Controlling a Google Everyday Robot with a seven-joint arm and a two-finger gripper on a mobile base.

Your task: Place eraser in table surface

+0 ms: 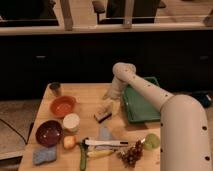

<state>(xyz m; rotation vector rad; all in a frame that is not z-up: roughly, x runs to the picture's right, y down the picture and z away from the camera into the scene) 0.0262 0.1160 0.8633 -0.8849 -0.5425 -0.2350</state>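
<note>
The eraser, a small block with a pale top over a dark base, is at the middle of the wooden table surface, just left of the dark green tray. My gripper hangs down from the white arm directly over the eraser's upper right end, touching or almost touching it. I cannot tell whether the eraser rests on the wood or is held just above it.
A dark green tray lies right of the gripper. To the left are an orange bowl, a dark red bowl, a white cup and a small dark cup. Near the front are a blue-grey sponge, a pale blue cloth, grapes and a green apple.
</note>
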